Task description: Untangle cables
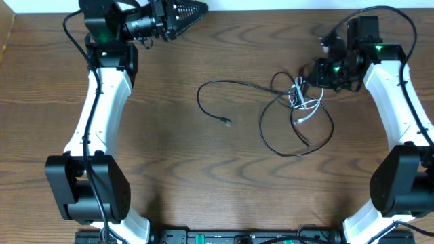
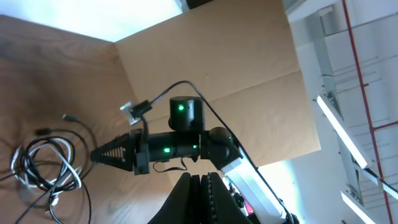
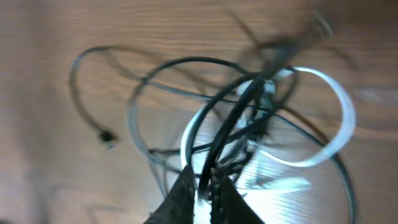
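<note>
Left tool (image 1: pixel 201 9): jaws shut, nothing held, raised high over the far edge of the surface (image 1: pixel 169 149), well apart from the work. Black cable (image 3: pixel 231 124): its free plug end (image 1: pixel 227 122) lies left of centre and its loops run right into a tangle with the white cable (image 1: pixel 303 107) at far right. Both are judged light, limp, springy and slick, best taken on a bare strand just beside the tangle, not at the plugs. Right tool (image 3: pixel 208 180): over the tangle, jaws closed to a slit on a black cable strand, view blurred.
</note>
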{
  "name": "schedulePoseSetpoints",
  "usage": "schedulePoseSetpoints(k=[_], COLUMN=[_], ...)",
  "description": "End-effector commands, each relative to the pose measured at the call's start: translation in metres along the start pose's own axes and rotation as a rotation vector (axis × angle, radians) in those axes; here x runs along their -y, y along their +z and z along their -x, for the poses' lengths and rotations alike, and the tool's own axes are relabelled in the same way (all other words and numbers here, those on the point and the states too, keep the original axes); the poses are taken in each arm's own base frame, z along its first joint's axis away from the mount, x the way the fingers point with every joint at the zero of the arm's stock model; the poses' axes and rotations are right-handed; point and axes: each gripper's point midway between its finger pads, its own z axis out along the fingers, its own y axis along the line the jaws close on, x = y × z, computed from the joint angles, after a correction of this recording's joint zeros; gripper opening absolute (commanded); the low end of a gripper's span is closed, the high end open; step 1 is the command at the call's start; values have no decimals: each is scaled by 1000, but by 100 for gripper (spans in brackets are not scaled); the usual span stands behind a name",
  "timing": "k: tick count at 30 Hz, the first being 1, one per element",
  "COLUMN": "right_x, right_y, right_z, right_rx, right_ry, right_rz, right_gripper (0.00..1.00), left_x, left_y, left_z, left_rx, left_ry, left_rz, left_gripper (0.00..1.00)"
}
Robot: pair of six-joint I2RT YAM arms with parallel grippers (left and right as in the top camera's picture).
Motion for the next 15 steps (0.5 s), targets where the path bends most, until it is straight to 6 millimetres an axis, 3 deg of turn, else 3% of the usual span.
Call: schedulePoseSetpoints(k=[1,4,7,12,15], right_x=[-34,-45,-51,-61,-70], right_y=[5,5,5,5,2], right_z=[-3,0,1,0,1], right_rx=[-10,4,8,3,7], right_ry=[-99,-120,-129,-137,-151], right_rz=[150,186,214,248,270], right_gripper=[13,35,62,77,79], left_x=[8,-24,-73,-157,-179], left_y=[1,0,-7,-31,-41], left_z=[-3,-1,-3,-27,-42], left_rx=[-5,43,114,154,132], left_ry=[115,67,4,-7,15], left_rz=[11,103,295,781,968], left_gripper=[8,7,8,8,7])
